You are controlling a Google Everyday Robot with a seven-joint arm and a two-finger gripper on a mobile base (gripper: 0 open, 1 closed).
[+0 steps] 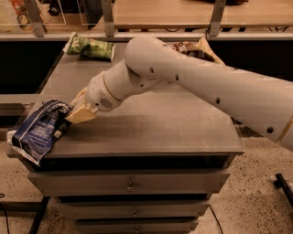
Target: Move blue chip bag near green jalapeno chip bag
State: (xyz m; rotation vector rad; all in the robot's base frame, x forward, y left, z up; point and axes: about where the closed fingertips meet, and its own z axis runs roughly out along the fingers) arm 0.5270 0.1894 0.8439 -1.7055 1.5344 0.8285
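1. My gripper (74, 114) is at the near left corner of the table (155, 128), touching the right edge of the blue chip bag (40, 129). I cannot tell whether it has a grip on the bag.
2. The blue chip bag hangs partly over the table's left edge, well apart from the green jalapeno chip bag (91, 47) at the far left.
3. I judge the whole carry is yet to do.
4. The drawers (130, 183) under the table are closed, so their contents are hidden.

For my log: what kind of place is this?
Likely an office break room: a drawer cabinet, a counter behind, a green chip bag. The gripper is at the blue bag, front left.
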